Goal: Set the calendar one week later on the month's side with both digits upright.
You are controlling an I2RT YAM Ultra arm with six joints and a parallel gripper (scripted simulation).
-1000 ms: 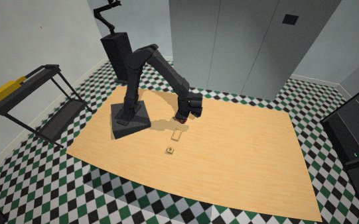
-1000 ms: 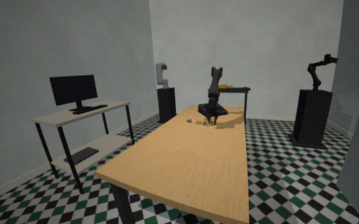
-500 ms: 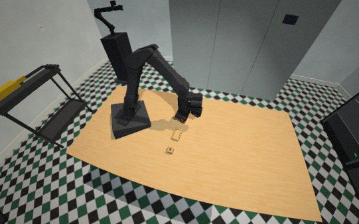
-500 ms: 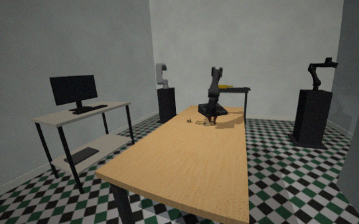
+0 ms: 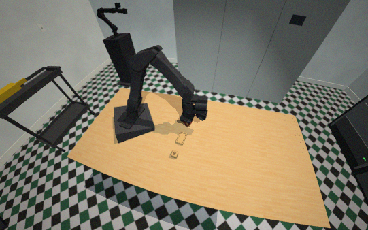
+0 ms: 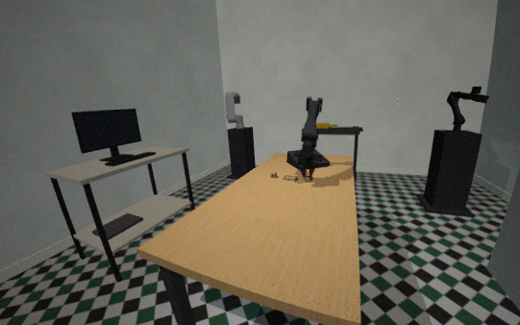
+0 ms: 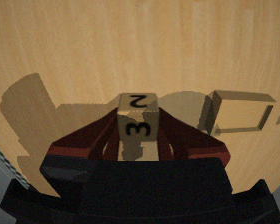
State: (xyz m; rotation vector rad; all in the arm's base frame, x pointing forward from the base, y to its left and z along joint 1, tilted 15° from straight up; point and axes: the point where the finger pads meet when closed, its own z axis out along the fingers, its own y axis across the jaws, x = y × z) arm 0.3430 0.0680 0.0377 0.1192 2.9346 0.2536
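My gripper (image 7: 138, 113) is shut on a tan digit cube (image 7: 138, 123). The cube shows a 2 on the face toward the wrist camera and a 3 on its top. In the top view the gripper (image 5: 186, 122) hangs low over the wooden table, just behind the small open tray (image 5: 181, 138). The tray lies flat and holds no cube; in the wrist view it shows at the right (image 7: 239, 112). The second cube (image 5: 174, 154) stands on the table in front of the tray, with a 9 or 6 on top. In the exterior view the gripper (image 6: 307, 175), tray (image 6: 289, 176) and second cube (image 6: 274, 175) are small.
The arm's base (image 5: 132, 122) stands on the table left of the tray. Off the table are a black rack with a yellow item (image 5: 7, 92), a pedestal with another arm (image 5: 120, 51), and a desk with a monitor (image 6: 106, 130).
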